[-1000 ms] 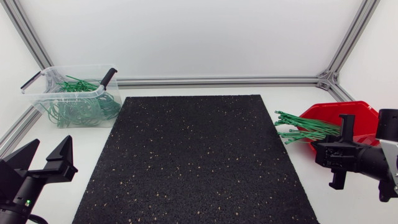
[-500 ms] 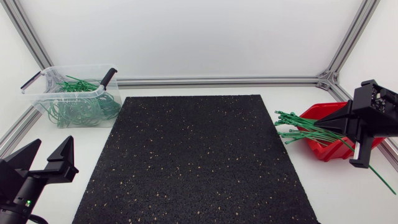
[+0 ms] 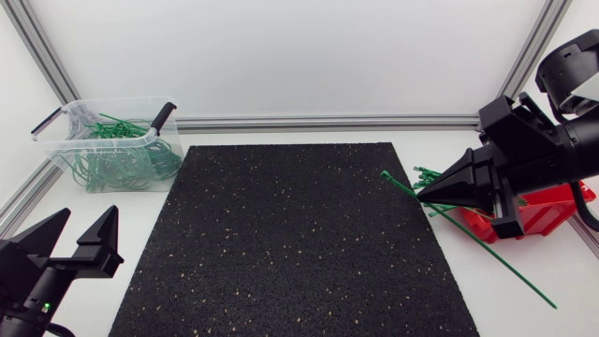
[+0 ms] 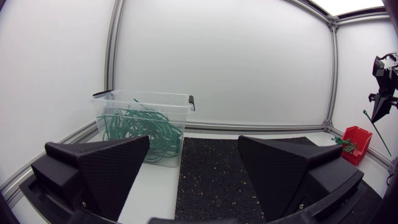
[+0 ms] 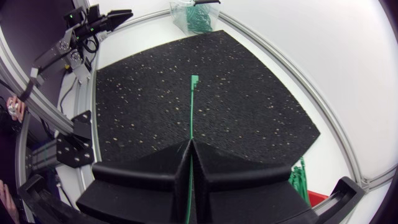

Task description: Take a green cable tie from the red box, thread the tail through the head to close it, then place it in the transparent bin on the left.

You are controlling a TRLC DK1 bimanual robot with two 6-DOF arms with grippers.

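Right wrist view is showing the right fingers (image 5: 155, 168) clamping one green cable tie (image 5: 192, 106), its long axis pointing ahead over the mat (image 5: 137, 93); left fingers (image 3: 101, 239) are gaping empty, well apart

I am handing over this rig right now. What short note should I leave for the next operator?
Right claw: shut on one green cable tie, straight and not yet closed, held in the air at the black mat's right edge, beside the red box.
Left claw: open, empty, by the mat's near left corner.
Clear bin: far left, with looped ties inside.
Done: one tie taken from the box.
Left: thread tail through head, then drop it in the bin.
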